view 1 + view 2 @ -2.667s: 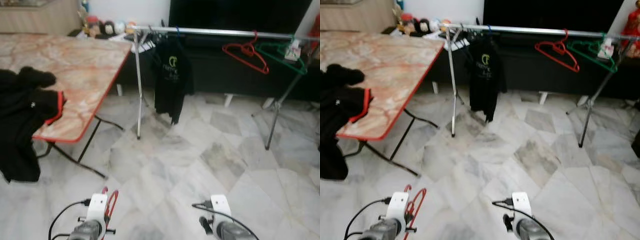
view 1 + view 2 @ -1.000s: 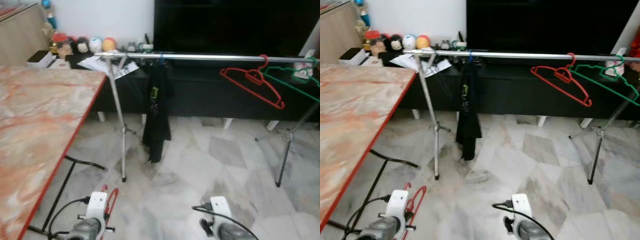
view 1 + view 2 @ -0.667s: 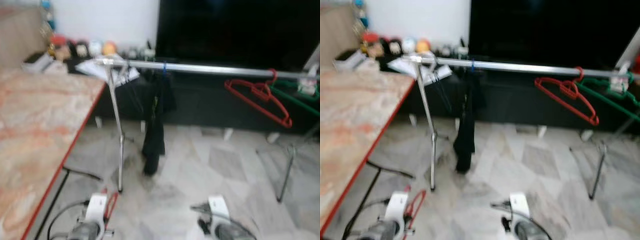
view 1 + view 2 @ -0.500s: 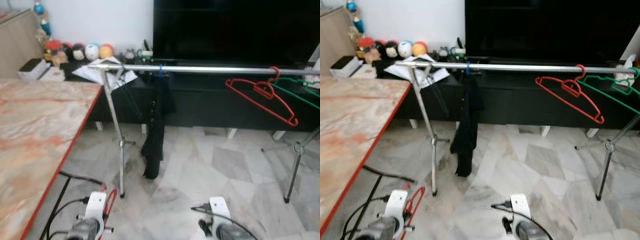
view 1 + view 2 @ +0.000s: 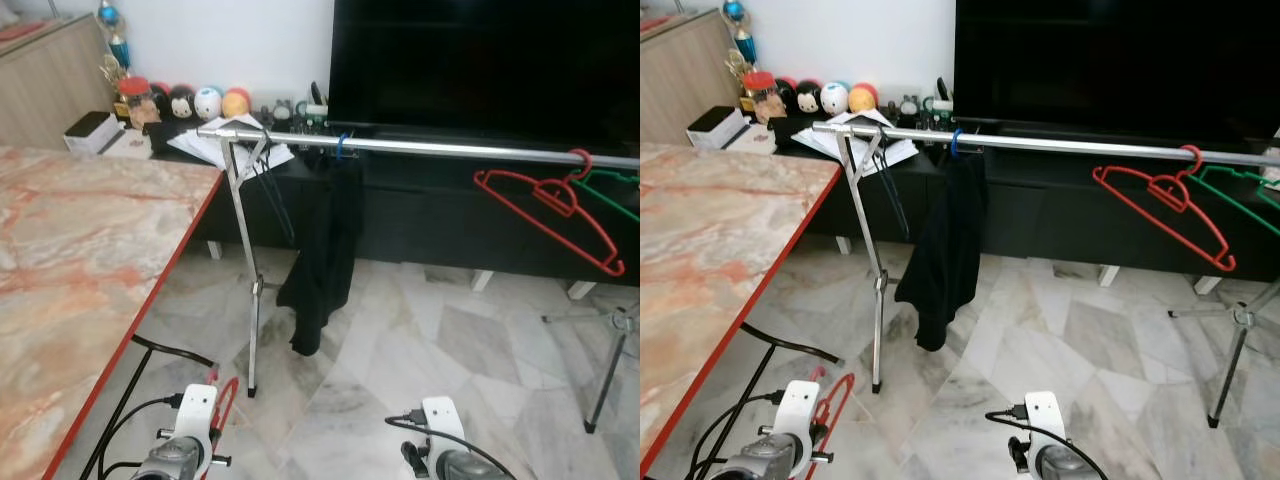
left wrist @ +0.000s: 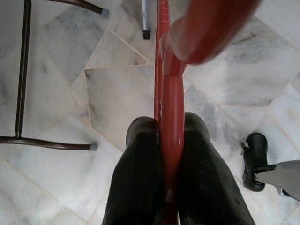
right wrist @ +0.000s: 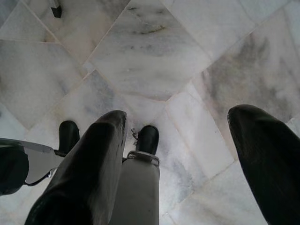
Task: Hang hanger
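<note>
left pincer [image 6: 169,140] is clenched on the red hanger [image 6: 174,89], low at the robot's left side, well above the floor [image 5: 470,350]; both black fingers [image 6: 140,178] squeeze a thin red bar between them. the hanger looks like light, stiff, smooth plastic, so it probably swings or twists easily in a narrow pinch; hold looks best kept on the straight bar, leaving the hook free. right pincer [image 7: 178,154] hangs idle, spread wide and carrying nothing, above the marble tiles.

the rail [image 5: 430,147] stands ahead, well apart from the held hanger. a black garment [image 5: 325,250] hangs near its left post [image 5: 245,270], and another red hanger [image 5: 550,215] and a green hanger [image 5: 610,190] sit toward the right end. the bare stretch between garment and those looks like the roomiest spot. the counter [image 5: 90,280] edge runs close on the left, its leg [image 5: 170,350] near the left arm's path, so i'd judge lifting straight up and forward is safer than swinging left.
</note>
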